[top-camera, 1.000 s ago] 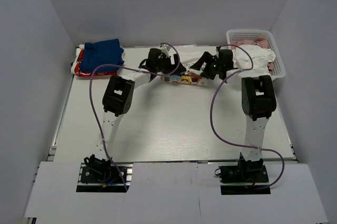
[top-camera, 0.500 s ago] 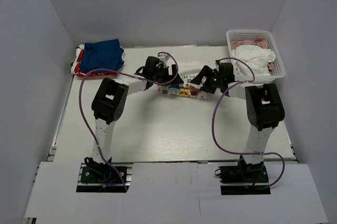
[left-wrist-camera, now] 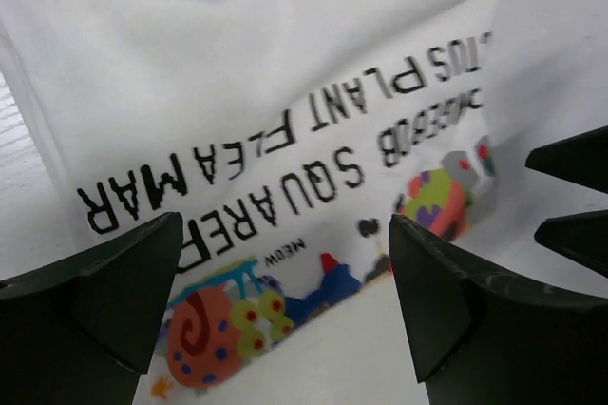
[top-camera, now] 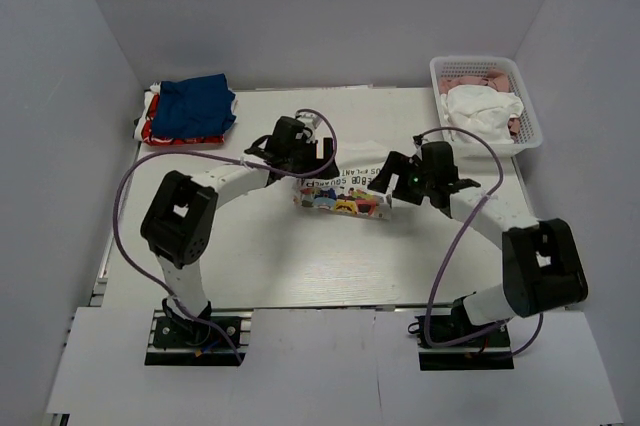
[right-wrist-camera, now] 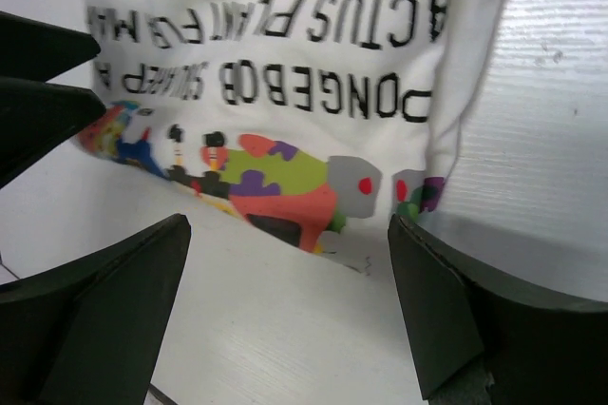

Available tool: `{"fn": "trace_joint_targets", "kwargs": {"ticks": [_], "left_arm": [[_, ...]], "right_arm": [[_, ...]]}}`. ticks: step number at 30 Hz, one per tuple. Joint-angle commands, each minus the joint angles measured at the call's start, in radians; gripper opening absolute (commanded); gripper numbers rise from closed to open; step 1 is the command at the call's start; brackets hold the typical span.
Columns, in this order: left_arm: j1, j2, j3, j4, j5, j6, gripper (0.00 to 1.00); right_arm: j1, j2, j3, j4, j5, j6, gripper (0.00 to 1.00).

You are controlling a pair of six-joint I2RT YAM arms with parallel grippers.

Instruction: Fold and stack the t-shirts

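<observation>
White printed t-shirt [top-camera: 340,194] is found bunched at mid-table, lettering and cartoon print uppermost. It is flanked by left gripper [left-wrist-camera: 285,234] and right gripper [right-wrist-camera: 290,229], jaws spread wide, nothing clasped. White table [top-camera: 300,266] is enclosed by grey walls [top-camera: 320,6]. Blue t-shirt [top-camera: 198,104] is stacked on red t-shirt [top-camera: 158,132], far-left corner. White basket [top-camera: 437,68], far right, is filled with white cloth [top-camera: 480,108] and pink cloth [top-camera: 468,79].

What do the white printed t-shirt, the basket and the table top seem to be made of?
The white t-shirt looks like soft matte cloth: it drapes and creases, with flat printed lettering. The basket seems white moulded plastic, by its slotted walls and stiff rim. The table looks like white board with faint lined grain, perhaps laminate.
</observation>
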Motion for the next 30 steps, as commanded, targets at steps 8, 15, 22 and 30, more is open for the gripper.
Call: {"fn": "trace_joint_targets", "kwargs": {"ticks": [8,15,22,30], "left_arm": [[-0.093,-0.152,-0.155,0.135,0.218,-0.072,0.99],[-0.07,0.023,-0.198,0.144,0.183,-0.104,0.99],[-0.07,0.002,-0.255,0.111,0.089,-0.104,0.99],[-0.07,-0.162,-0.215,0.014,-0.173,-0.033,0.99]], "right_arm": [[0.042,-0.198,-0.106,0.143,-0.084,-0.026,0.9],[0.055,-0.034,-0.191,0.267,-0.103,0.009,0.9],[0.046,0.204,-0.205,0.215,-0.047,0.077,0.9],[0.05,0.046,-0.16,0.067,0.1,0.052,0.9]]}}
